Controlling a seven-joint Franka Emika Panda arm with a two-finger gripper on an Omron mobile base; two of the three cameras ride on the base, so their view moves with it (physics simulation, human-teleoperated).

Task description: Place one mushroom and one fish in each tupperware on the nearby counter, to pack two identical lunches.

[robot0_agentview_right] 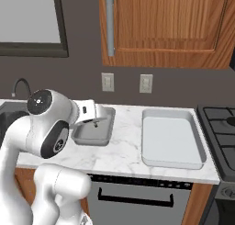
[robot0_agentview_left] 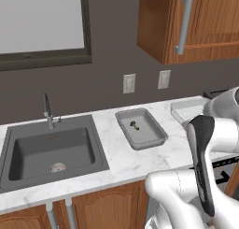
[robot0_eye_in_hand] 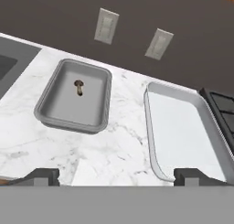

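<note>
Hung wide open and empty, gripper point(robot0_eye_in_hand: 116, 176) above the counter point(robot0_eye_in_hand: 116, 141), mushroom point(robot0_eye_in_hand: 79, 86) up ahead in the smaller tupperware point(robot0_eye_in_hand: 50, 111). Larger tupperware point(robot0_eye_in_hand: 153, 141) got cut off at the right edge.

Counter point(robot0_eye_in_hand: 114, 145) glossy veined marble; tubs point(robot0_eye_in_hand: 98, 122) plastic, the smaller grey, the larger pale; cabinets point(robot0_agentview_right: 165, 26) wood.

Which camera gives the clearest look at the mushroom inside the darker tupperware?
The hand view: it looks down into the small dark tub, with the mushroom unobstructed on its floor. The left base view shows it smaller, as a dark speck. In the right base view the arm covers much of that tub.
</note>
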